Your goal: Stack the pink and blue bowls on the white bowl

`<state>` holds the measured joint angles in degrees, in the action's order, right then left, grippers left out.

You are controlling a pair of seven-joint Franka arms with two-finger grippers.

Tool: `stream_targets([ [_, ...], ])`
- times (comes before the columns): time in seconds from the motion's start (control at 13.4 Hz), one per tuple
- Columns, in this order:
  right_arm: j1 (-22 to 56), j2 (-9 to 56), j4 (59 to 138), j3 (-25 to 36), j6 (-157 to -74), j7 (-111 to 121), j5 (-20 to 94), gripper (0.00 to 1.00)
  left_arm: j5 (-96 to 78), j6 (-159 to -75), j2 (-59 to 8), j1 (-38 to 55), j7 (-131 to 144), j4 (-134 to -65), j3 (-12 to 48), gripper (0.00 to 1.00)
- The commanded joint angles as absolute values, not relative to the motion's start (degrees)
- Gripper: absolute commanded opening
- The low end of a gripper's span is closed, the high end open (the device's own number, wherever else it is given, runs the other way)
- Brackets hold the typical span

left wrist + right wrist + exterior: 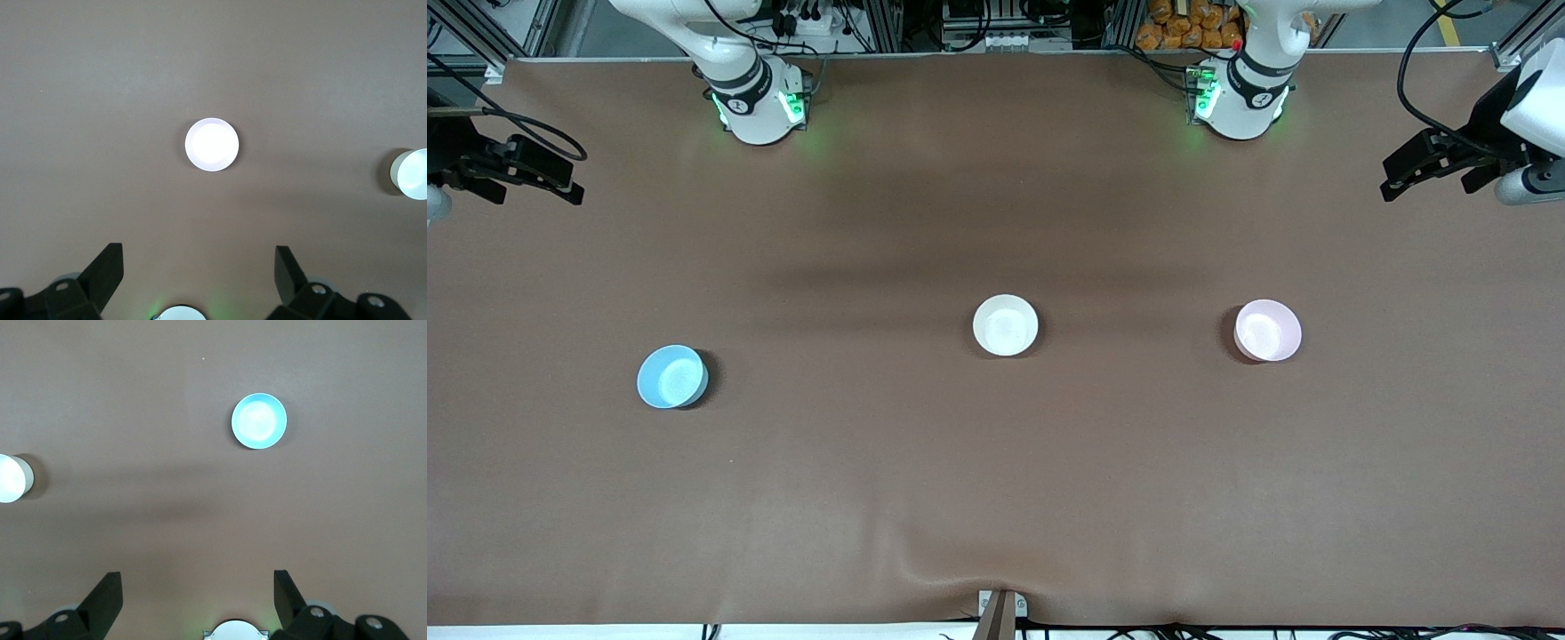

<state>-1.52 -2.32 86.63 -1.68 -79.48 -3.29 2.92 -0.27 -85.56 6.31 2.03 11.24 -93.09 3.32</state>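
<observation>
On the brown table [996, 498] three bowls stand upright in a loose row, each well apart from the others. Toward the right arm's end lies the blue bowl [672, 377], a little nearer to the front camera than the other two; the right wrist view shows it too [259, 421]. In the middle of the table is the white bowl [1006, 325], with nothing inside it. Toward the left arm's end sits the pink bowl [1267, 331], which looks almost white in the left wrist view [211, 145]. No bowl is stacked on another. The right gripper [198, 597] hangs high over the table at the right arm's end, with its fingers spread wide apart and holding nothing. The left gripper [199, 273] hangs high over the table at the left arm's end, its fingers also wide apart and holding nothing.
</observation>
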Motion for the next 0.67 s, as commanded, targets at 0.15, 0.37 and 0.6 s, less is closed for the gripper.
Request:
stream_targets([
  [0.15, -1.1, -2.3, 86.3, -1.5, -79.0, -4.1, 2.6, 1.00, 0.0, -85.0, 6.5, 1.8, 10.2, -93.3, 3.6, 1.00],
  [0.37, -1.1, -2.3, 86.3, -1.5, -78.9, -4.1, 2.6, 1.00, 0.0, -85.0, 6.5, 1.8, 10.2, -93.4, 3.6, 1.00],
  [0.6, -1.1, -2.3, 86.3, -1.5, -78.9, -4.1, 2.6, 1.00, 0.0, -85.5, 6.5, 1.8, 10.2, -94.2, 3.7, 1.00],
])
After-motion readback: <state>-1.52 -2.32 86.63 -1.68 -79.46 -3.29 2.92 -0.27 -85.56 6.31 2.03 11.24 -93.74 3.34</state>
